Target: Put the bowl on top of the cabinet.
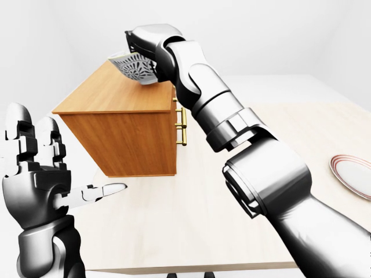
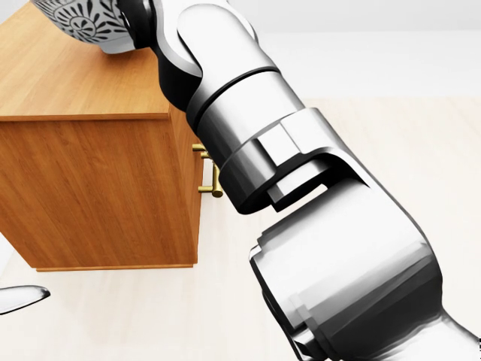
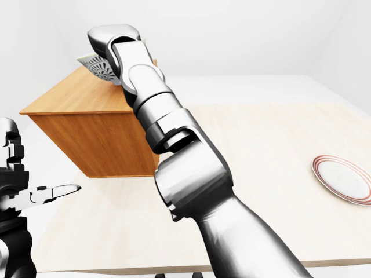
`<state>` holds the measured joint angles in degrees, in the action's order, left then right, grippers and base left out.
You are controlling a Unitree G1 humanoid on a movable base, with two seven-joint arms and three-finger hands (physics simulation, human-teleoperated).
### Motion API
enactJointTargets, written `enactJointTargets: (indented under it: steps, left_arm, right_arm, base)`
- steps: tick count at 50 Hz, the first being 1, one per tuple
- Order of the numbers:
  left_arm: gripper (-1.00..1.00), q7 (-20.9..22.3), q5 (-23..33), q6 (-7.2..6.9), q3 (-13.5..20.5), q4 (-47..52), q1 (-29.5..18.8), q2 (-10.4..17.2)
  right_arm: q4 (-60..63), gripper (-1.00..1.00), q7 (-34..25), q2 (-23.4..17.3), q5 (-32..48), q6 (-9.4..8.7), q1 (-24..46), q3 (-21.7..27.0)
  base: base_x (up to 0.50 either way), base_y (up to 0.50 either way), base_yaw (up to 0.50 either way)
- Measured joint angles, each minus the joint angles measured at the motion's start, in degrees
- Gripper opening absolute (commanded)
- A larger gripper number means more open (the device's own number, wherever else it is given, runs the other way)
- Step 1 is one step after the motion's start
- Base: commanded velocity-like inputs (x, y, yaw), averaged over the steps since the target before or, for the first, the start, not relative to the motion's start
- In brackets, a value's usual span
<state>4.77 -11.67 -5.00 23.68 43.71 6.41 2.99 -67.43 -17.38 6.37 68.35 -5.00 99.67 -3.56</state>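
Note:
My right hand (image 1: 144, 51) is shut on the bowl (image 1: 137, 70), a white bowl with a dark leaf pattern. The bowl is tilted and hangs just above the right part of the wooden cabinet's top (image 1: 113, 95); whether it touches the top I cannot tell. In the head view the bowl (image 2: 84, 22) shows at the top left over the cabinet (image 2: 98, 188). The right arm stretches from the lower right across the cabinet's brass handles (image 2: 213, 180). My left hand (image 1: 61, 159) stands open at the lower left of the left-eye view, away from the cabinet, holding nothing.
The cabinet stands on a pale wooden table (image 1: 174, 220). A white plate (image 3: 343, 179) with a red rim lies at the table's far right. The table's near edge runs along the bottom of both eye views.

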Motion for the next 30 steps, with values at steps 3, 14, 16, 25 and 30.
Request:
enactJointTargets:
  steps: [3,14,16,25,30]
  left_arm:
    - [1.00,0.00,-0.02,0.00,0.01,0.01,0.01,-0.01]
    - [1.00,-0.02,-0.12,0.00,0.08,-0.11,-0.09,0.03]
    - [1.00,-0.02,-0.16,0.00,0.11,-0.14,-0.12,0.05]
    - [1.00,-0.01,-0.39,0.00,0.31,-0.08,-0.18,0.16]
    - [1.00,0.00,-0.48,0.00,0.40,-0.02,-0.19,0.20]
  right_arm:
    - [0.04,-1.00,0.15,0.35,-0.34,0.00,-0.35,-0.11]
    - [0.22,-1.00,0.66,1.00,-0.71,0.00,-1.02,-0.62]
    - [0.30,-1.00,0.77,1.06,-0.57,0.00,-1.08,-0.72]
    - [0.64,-1.00,0.97,1.23,-0.16,0.00,-1.37,-0.95]
    - [0.78,-1.00,1.03,1.30,0.05,0.00,-1.48,-1.02]
  base:
    - [0.00,0.00,0.00]
    - [0.00,0.00,0.00]
    - [0.00,0.00,0.00]
    - [0.00,0.00,0.00]
    - [0.00,0.00,0.00]
